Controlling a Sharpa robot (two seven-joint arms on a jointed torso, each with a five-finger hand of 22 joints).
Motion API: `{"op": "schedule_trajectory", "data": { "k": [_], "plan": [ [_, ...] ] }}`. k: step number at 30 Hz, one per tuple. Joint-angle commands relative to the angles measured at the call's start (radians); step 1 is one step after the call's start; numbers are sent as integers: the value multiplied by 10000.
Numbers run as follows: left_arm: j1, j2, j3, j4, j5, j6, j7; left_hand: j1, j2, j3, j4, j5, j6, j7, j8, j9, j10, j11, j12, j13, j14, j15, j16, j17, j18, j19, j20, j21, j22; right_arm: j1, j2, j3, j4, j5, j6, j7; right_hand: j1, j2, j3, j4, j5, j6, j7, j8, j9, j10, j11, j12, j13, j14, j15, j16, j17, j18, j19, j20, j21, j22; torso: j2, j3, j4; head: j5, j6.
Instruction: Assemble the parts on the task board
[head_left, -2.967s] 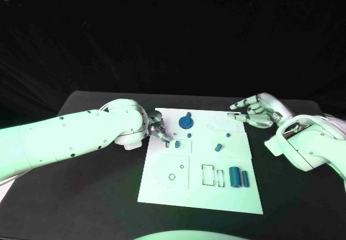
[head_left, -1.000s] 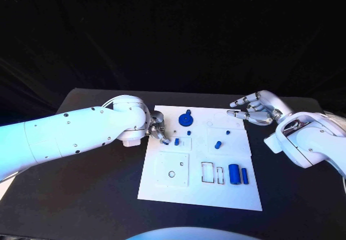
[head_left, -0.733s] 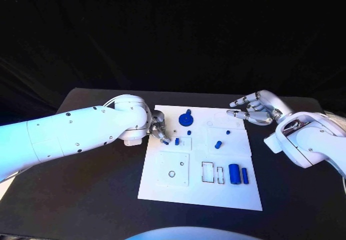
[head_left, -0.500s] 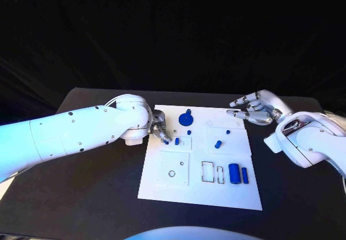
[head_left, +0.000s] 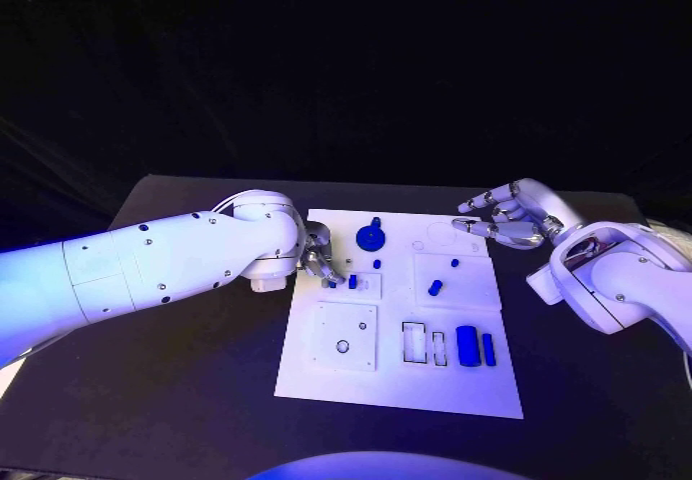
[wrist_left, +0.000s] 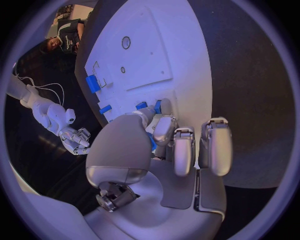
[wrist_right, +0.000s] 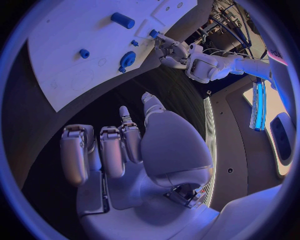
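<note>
The task board (head_left: 397, 385) lies in the middle of the black table (head_left: 173, 400). The left hand (head_left: 319, 262) sits at the board's left edge near its far corner, fingertips hovering over a small blue part (wrist_left: 152, 141) beside a blue peg (head_left: 353, 282) standing in the board. A round blue disc (head_left: 371, 237) sits near the far edge; two blue cylinders (head_left: 467, 345) lie toward the near right corner. The right hand (head_left: 512, 220) hovers off the far right corner, fingers apart, holding nothing
</note>
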Motion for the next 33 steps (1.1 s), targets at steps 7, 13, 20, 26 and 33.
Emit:
{"op": "schedule_trajectory", "data": {
  "k": [7, 13, 20, 26, 33],
  "plan": [
    [-120, 73, -90, -68, 272, 523, -613, -957, -223, 460, -94, 9, 104, -151, 129, 118, 9, -83, 32, -22, 1040, -133, 31, 2635, -62, 557, -112, 61, 1914, -9, 10, 1, 9, -49, 128, 55, 66, 34, -60, 22, 52, 76, -2, 54, 11, 49, -44, 7, 1401, 900, -67, -37, 1951, 98, 30, -49, -43, 958, 0, -1, -4, 5, 4],
    [-120, 75, -90, -135, 272, 479, -632, -1467, -337, 350, 167, 6, 157, -177, 243, 203, 29, -106, 66, 3, 1040, -161, 31, 2635, -73, 582, -145, 92, 1951, -10, 8, 1, 9, -48, 126, 53, 78, 43, -67, 25, 66, 77, -3, 52, 12, 43, -46, -7, 1391, 897, -69, -43, 1940, 100, 25, -51, -50, 948, -1, -1, -3, 0, 16],
    [-120, 44, -90, -156, 272, 400, -629, -2188, -731, -210, 647, -4, 241, -185, 410, 316, 82, -111, 147, 63, 1040, -168, 31, 2635, -89, 618, -162, 139, 2003, -10, 7, 1, 4, -47, 122, 53, 78, 43, -67, 25, 66, 77, -3, 52, 12, 43, -46, -7, 1391, 897, -69, -43, 1940, 100, 25, -51, -50, 948, -3, -4, -7, -16, 26],
    [-120, -15, -88, -122, 271, 271, -620, -2500, -754, -927, 946, 1, 239, -217, 501, 383, 114, -136, 197, 99, 1040, -189, 31, 2635, -103, 649, -178, 183, 2051, -11, 8, 0, -1, -47, 120, 55, 78, 43, -67, 25, 66, 77, -3, 52, 12, 43, -46, -7, 1391, 897, -69, -43, 1940, 100, 25, -51, -50, 948, 3, -12, -6, -25, 34],
    [-121, -138, -80, 2, 271, -142, -580, -2819, -568, -1635, 998, 3, 246, -248, 573, 426, 155, -161, 257, 150, 1040, -210, 31, 2635, -116, 677, -199, 220, 2094, -21, 12, 0, -18, -46, 134, 50, 78, 43, -67, 25, 66, 77, -3, 52, 12, 43, -46, -7, 1391, 897, -69, -43, 1940, 100, 25, -51, -50, 948, -1, -11, -4, -38, 33]
  ]
}}
